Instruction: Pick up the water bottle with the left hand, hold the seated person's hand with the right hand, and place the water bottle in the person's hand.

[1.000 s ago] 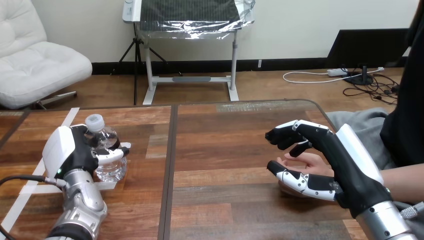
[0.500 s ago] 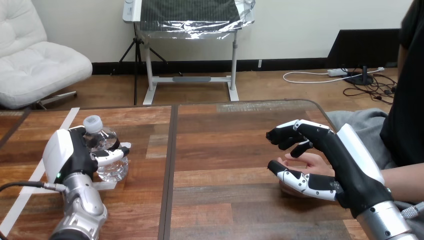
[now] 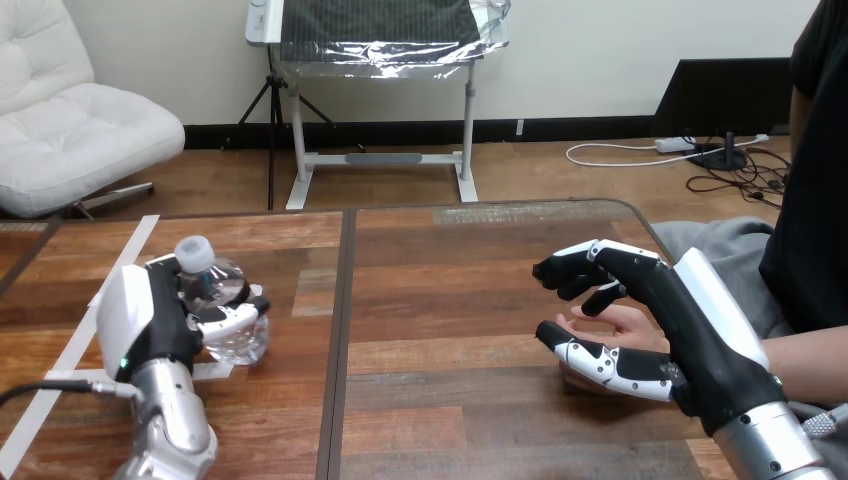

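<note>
A small clear water bottle (image 3: 228, 335) with a white cap sits in my left hand (image 3: 150, 322) at the table's left side, tilted a little to the left. My fingers and thumb are curled round its body, so the hand is shut on it. At the right, my right hand (image 3: 668, 318) hovers open above the person's hand (image 3: 618, 324), which lies palm up just above the table. The fingers and thumb of my right hand stand apart in the air, not round it. The person's forearm (image 3: 810, 352) comes in from the right edge.
White tape strips (image 3: 60, 365) mark the wooden table (image 3: 450, 300) around the bottle's spot at the left. A dark seam (image 3: 338, 340) splits the tabletop into two panels. Bare wood lies between my two hands.
My left hand has lifted the bottle slightly and carried it a little to the right, tilting it. My right hand and the person's hand have stayed in place.
</note>
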Action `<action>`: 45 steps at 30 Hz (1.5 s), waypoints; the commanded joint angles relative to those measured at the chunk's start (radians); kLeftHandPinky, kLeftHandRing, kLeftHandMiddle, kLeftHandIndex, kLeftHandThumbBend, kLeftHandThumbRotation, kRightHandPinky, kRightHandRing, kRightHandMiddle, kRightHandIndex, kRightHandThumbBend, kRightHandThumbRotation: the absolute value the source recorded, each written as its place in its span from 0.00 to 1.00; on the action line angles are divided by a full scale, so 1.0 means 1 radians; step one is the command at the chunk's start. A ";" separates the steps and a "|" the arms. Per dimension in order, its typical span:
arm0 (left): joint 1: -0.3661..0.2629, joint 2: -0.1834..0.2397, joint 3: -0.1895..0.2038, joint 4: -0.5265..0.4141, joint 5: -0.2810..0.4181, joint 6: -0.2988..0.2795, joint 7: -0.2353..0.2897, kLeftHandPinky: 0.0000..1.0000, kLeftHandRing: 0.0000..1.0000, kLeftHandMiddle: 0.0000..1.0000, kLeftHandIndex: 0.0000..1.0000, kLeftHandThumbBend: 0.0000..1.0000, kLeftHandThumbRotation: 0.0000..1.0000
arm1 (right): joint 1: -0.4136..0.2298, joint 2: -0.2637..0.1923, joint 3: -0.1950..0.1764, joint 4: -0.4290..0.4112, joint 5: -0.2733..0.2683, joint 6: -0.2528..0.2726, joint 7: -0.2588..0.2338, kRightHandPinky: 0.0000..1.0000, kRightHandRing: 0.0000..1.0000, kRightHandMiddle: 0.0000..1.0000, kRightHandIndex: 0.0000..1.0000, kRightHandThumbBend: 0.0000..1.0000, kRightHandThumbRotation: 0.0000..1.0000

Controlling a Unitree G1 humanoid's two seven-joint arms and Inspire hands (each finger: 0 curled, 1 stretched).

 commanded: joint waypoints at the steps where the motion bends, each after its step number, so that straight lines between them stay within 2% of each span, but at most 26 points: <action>1: -0.023 -0.017 -0.010 -0.122 0.002 -0.066 -0.008 0.39 0.41 0.45 0.52 0.61 0.00 | -0.050 -0.006 -0.011 -0.038 0.013 0.001 0.002 0.54 0.64 0.66 0.64 0.54 0.00; 5: -0.006 -0.020 -0.006 -0.163 -0.005 -0.079 -0.038 0.40 0.41 0.45 0.52 0.59 0.00 | -0.051 -0.005 -0.011 -0.043 0.015 0.011 0.006 0.55 0.64 0.66 0.64 0.54 0.00; 8: 0.009 -0.015 -0.017 -0.202 0.013 -0.086 -0.041 0.40 0.41 0.44 0.52 0.58 0.00 | -0.053 -0.004 -0.010 -0.042 0.012 0.013 0.005 0.55 0.65 0.67 0.65 0.54 0.00; 11: 0.025 -0.011 -0.027 -0.246 0.037 -0.081 -0.036 0.40 0.41 0.44 0.52 0.58 0.00 | -0.055 -0.003 -0.010 -0.039 0.012 0.009 0.003 0.55 0.65 0.67 0.65 0.54 0.00; 20: 0.077 -0.015 -0.030 -0.404 0.045 -0.050 -0.085 0.36 0.38 0.43 0.52 0.58 0.00 | -0.063 -0.001 -0.008 -0.031 0.004 -0.001 -0.005 0.55 0.65 0.67 0.65 0.54 0.00; 29: 0.127 -0.014 -0.036 -0.551 0.083 -0.034 -0.114 0.34 0.36 0.41 0.51 0.59 0.00 | -0.069 0.000 -0.011 -0.031 0.000 0.000 -0.010 0.56 0.67 0.68 0.66 0.54 0.00; 35: 0.159 -0.014 -0.040 -0.634 0.097 -0.054 -0.128 0.34 0.36 0.41 0.51 0.59 0.00 | -0.073 0.001 -0.017 -0.034 0.012 0.007 -0.007 0.58 0.68 0.70 0.66 0.54 0.00; 41: 0.192 -0.026 -0.037 -0.719 0.095 -0.058 -0.148 0.34 0.35 0.40 0.50 0.59 0.00 | -0.075 -0.002 -0.027 -0.048 0.004 0.029 -0.010 0.59 0.70 0.71 0.67 0.57 0.00; 45: 0.216 -0.041 -0.031 -0.775 0.068 -0.070 -0.177 0.35 0.35 0.40 0.50 0.58 0.00 | -0.084 -0.012 -0.035 -0.047 -0.009 0.036 -0.015 0.59 0.71 0.72 0.68 0.59 0.00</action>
